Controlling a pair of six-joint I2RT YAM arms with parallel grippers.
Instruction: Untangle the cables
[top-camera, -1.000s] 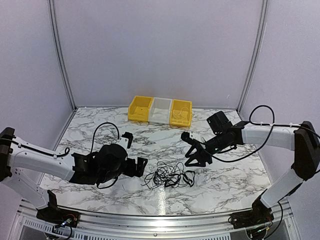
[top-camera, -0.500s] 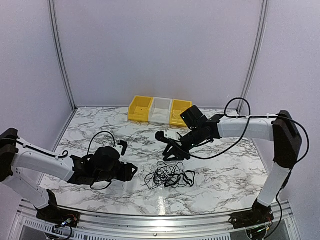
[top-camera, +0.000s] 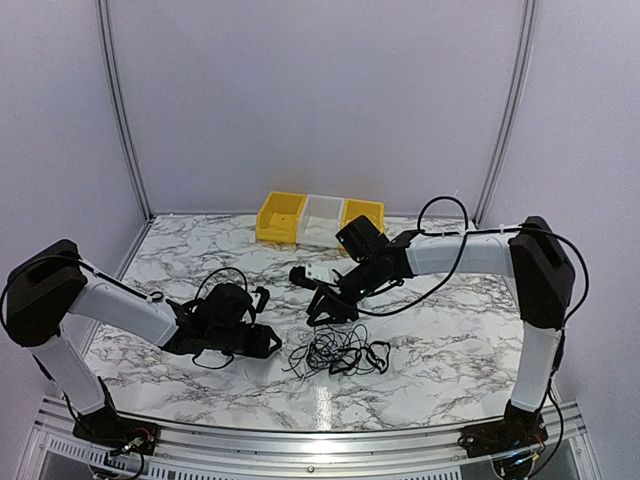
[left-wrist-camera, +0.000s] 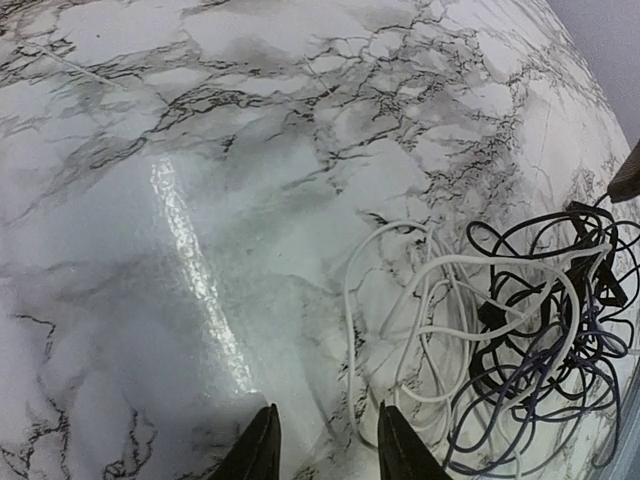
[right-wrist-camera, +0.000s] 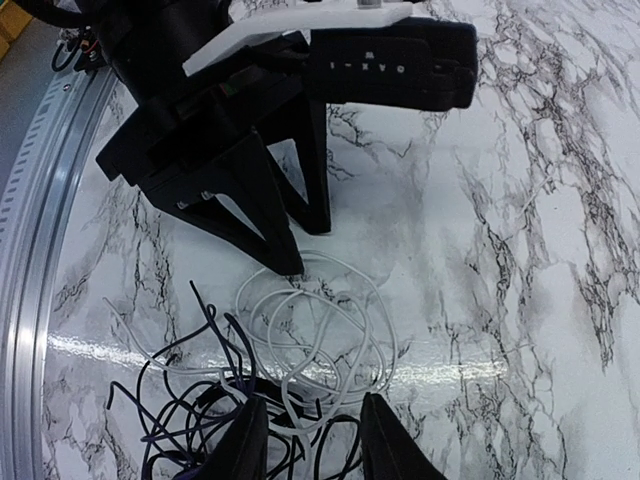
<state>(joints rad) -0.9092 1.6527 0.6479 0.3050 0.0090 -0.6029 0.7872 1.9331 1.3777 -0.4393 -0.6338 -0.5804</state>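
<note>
Cables (top-camera: 336, 352) lie tangled, centre-near on the counter (top-camera: 450, 340). Left tool (left-wrist-camera: 325, 452) sits just left of them, jaws partly apart and empty. Right tool (right-wrist-camera: 312, 440) is at the tangle's far edge, jaws partly apart with nothing between its tips.

We look down from high behind the arms (top-camera: 115, 303) over the whole table (top-camera: 450, 350). Both wrist cameras hang close over the marble; the right one faces the left gripper (right-wrist-camera: 308, 248). All three share the cables (top-camera: 335, 352), lower frame in both wrist views.
</note>
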